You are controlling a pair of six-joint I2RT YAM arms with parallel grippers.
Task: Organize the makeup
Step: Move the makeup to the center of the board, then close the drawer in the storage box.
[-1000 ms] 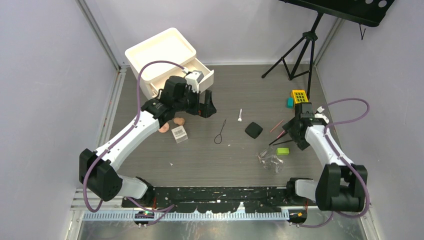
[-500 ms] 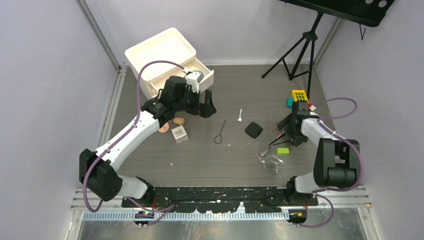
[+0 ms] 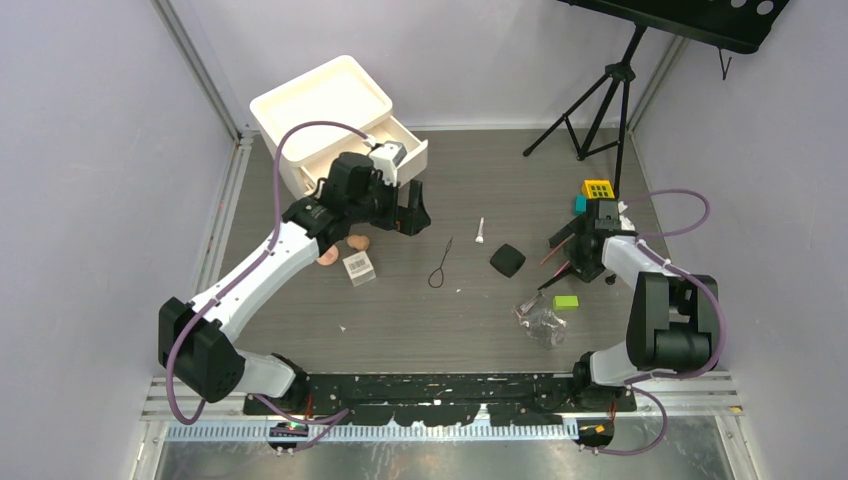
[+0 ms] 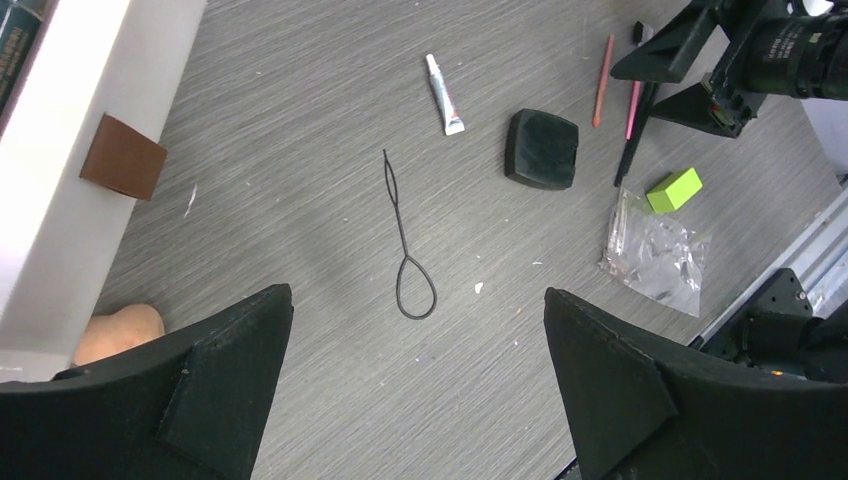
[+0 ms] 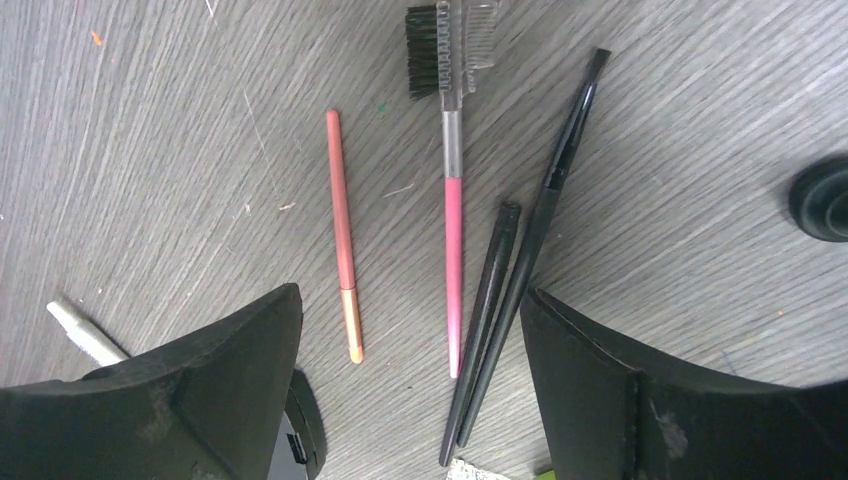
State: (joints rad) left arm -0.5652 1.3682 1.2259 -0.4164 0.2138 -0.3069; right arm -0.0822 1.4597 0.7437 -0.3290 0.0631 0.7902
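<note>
Four makeup sticks (image 5: pixel 490 300)—red pencil (image 5: pixel 341 210), pink brush (image 5: pixel 453 230), two black pencils (image 5: pixel 538 230)—lie on the surface (image 5: pixel 150 120) between the right fingers (image 5: pixel 200 390), spread likely to straddle one; left fingers (image 4: pixel 200 400) hang apart.

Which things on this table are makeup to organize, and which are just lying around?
Makeup: black compact, white tube, pink-handled brow brush, reddish pencil, peach sponges, clear barcoded box.
Lying about: yellow block, teal block, crumpled plastic bag, tripod.
</note>
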